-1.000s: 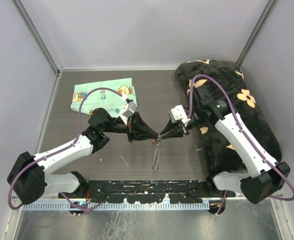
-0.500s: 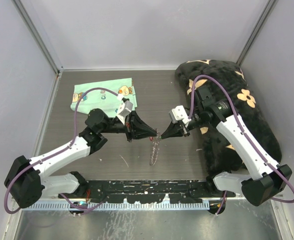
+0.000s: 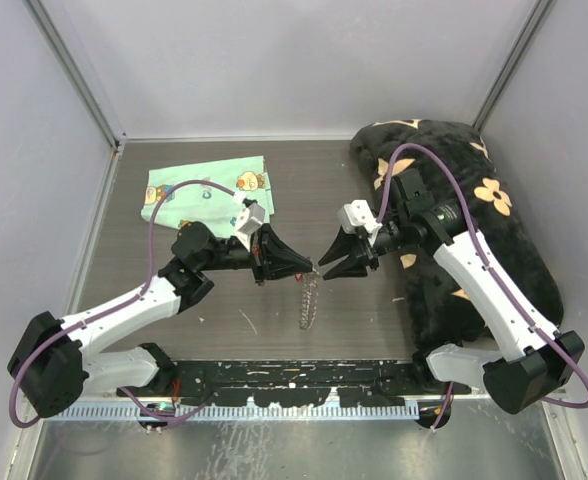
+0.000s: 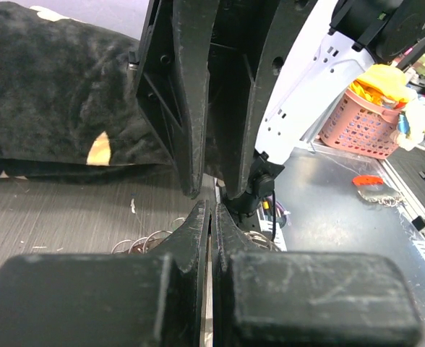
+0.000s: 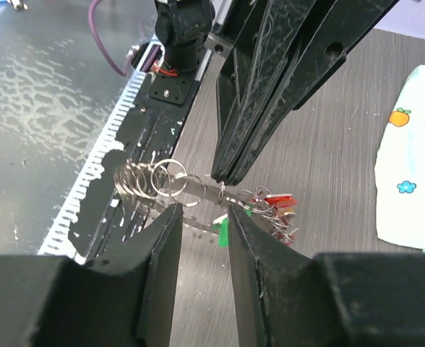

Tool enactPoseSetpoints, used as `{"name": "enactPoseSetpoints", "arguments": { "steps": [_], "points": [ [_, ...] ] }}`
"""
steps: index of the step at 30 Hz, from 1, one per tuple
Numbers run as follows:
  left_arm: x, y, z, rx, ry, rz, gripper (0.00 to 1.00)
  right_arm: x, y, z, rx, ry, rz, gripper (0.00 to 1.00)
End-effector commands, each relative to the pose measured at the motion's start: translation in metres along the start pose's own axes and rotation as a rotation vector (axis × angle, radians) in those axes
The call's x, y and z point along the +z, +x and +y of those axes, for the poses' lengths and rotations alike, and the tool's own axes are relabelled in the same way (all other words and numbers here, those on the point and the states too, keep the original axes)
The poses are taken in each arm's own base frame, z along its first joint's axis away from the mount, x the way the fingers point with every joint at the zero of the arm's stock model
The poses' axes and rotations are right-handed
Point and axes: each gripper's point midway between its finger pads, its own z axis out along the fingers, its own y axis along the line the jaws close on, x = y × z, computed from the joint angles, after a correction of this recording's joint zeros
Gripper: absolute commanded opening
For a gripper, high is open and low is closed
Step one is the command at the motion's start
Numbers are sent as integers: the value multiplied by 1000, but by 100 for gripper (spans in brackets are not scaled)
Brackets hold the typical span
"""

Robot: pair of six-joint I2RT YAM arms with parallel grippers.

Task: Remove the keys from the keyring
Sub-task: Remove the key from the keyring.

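Note:
The keyring (image 3: 309,300) hangs from my left gripper (image 3: 309,271) well above the tabletop. The right wrist view shows it as a silver band (image 5: 191,189) strung with small rings. The keys (image 5: 274,202), with red and green heads, bunch on its right. My left gripper (image 5: 222,178) is shut on a small ring on that band. In its own view (image 4: 211,210) the jaws are pressed together. My right gripper (image 3: 326,268) is open and empty. Its fingertips point at the band from the right (image 5: 203,211), and I cannot tell whether they touch it.
A mint-green printed cloth (image 3: 204,190) lies at the back left. A black cushion with tan flowers (image 3: 474,220) fills the right side, under my right arm. A black rail (image 3: 294,375) runs along the table's near edge.
My right gripper has opened and let go of the keyring. The two grippers have drawn slightly apart. The keyring now hangs from the left gripper alone and has shifted a little left.

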Motion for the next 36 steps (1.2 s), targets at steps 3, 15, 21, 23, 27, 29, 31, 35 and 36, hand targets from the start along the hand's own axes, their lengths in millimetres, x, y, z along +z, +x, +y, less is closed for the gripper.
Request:
{"name": "enactPoseSetpoints", "arguments": {
  "steps": [3,15,21,23,27,29,31,35,36],
  "points": [
    [2,-34,-5,88,5,-117,0,3,-17,-1,55,-8,-87,37],
    [3,-36,-2,84,-4,-126,0,9,-5,-16,136,42,-71,30],
    [3,-37,0,82,-18,-128,0,9,-6,-15,135,39,-72,18],
    [3,-36,1,80,-22,-127,0,9,-7,-16,135,43,-71,10],
    [2,-35,4,72,-41,-128,0,8,-9,-16,138,48,-70,1],
    [1,-34,8,62,-66,-131,0,7,-9,-17,138,61,-61,1],
    [-3,-33,11,47,-107,-139,8,3,-6,-21,146,89,-44,1],
    [-19,-29,23,-24,-244,-177,44,-7,2,-24,135,143,-1,1],
    [-24,-28,28,-56,-293,-196,50,-9,5,-24,131,151,10,1]
  ]
}}
